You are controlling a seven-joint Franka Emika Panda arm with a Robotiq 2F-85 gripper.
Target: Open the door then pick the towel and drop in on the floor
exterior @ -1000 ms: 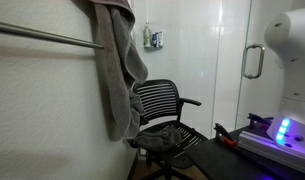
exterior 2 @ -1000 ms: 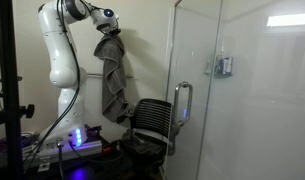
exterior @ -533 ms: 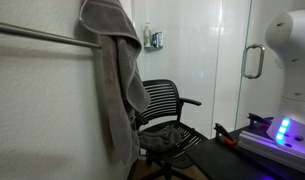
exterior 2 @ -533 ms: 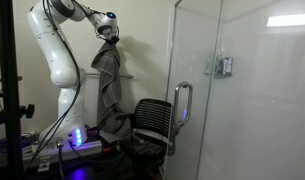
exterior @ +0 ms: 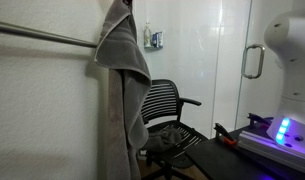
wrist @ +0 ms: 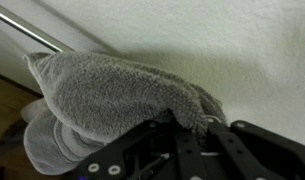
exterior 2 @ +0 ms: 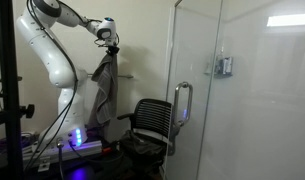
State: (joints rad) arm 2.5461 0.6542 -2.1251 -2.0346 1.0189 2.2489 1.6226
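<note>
Towel [exterior: 120,70] pinched in jaws, against rail [exterior: 42,36]; chair [exterior: 167,102] near.

The towel [wrist: 112,95] is gray cloth, soft and fuzzy. The rail [exterior: 42,37] is smooth, shiny metal. The door [exterior 2: 242,100] is clear, shiny glass. The robot arm [exterior 2: 54,65] looks like shiny white plastic. The chair [exterior: 162,100] back is stiff black slats.
</note>
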